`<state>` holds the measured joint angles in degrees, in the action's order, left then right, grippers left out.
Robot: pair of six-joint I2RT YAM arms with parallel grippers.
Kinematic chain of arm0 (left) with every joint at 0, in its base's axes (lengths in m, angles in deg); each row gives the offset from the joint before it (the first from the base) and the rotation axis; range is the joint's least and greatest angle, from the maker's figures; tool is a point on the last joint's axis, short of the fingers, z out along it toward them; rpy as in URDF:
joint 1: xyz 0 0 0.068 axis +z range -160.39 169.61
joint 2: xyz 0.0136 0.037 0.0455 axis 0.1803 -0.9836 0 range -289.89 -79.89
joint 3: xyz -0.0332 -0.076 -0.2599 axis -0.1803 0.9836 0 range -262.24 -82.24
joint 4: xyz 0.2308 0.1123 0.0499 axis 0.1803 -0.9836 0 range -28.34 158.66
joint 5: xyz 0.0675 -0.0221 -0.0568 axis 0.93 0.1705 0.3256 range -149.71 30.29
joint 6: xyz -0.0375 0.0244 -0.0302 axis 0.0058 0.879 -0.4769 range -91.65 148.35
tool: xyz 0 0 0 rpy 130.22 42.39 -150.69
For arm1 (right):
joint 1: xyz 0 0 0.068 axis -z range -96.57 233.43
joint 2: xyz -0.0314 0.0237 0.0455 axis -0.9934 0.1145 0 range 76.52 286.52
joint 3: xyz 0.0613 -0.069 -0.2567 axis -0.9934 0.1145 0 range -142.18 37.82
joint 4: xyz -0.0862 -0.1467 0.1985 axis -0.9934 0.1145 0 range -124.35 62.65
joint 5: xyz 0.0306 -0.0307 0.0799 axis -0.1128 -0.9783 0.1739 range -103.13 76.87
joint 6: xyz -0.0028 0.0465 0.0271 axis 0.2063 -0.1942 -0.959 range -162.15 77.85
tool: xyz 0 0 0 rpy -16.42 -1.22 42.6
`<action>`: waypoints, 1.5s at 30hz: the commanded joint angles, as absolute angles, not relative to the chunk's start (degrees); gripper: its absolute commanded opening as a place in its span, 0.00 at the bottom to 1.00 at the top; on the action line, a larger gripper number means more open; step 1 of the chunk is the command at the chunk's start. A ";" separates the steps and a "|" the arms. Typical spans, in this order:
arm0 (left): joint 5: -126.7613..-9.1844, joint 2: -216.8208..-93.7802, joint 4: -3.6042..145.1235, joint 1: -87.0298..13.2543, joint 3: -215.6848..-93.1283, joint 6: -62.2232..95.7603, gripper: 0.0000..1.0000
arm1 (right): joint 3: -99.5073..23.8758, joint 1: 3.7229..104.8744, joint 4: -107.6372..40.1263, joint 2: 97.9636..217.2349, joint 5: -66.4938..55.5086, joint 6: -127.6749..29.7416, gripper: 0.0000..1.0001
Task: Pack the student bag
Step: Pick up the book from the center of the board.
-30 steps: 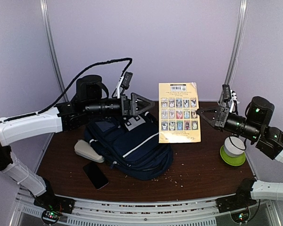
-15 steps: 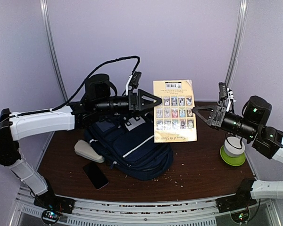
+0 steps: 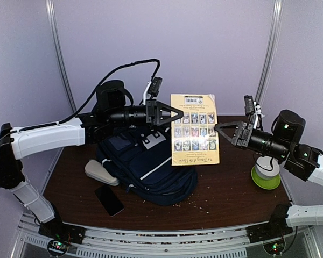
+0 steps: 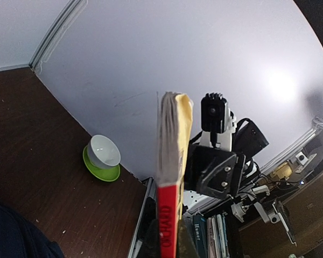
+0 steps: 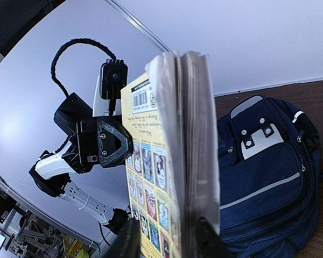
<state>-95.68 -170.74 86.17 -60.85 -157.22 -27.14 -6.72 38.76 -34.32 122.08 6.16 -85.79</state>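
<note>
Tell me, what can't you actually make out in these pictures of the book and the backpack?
Top view: the book covers part of the student bag; whether the bag is unzipped cannot be told.
Book's other cover: faces away in the top view, edge-on in both wrist views.
Right wrist view: right gripper fingers blurred and cut by the bottom edge; grip unclear.
Left wrist view: left gripper fingers cut off by the bottom edge.

On the yellow book (image 3: pixel 195 153), a barcode (image 3: pixel 192 100) (most other print is too small to read).
</note>
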 commanded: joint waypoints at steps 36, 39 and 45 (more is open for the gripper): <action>-16.80 -179.61 146.41 -85.04 -138.02 128.21 0.00 | -10.51 38.08 -39.16 132.72 11.88 -110.55 0.84; -17.19 -179.92 147.86 -85.22 -138.31 130.10 0.00 | -10.34 38.13 -40.91 134.63 11.97 -112.00 0.84; -17.68 -179.48 148.18 -86.26 -137.40 130.57 0.00 | -11.40 38.24 -46.47 138.29 11.46 -114.40 0.84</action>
<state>-16.73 -179.92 141.25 -85.41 -136.37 128.25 -10.54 38.39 -39.87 136.57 10.90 -111.82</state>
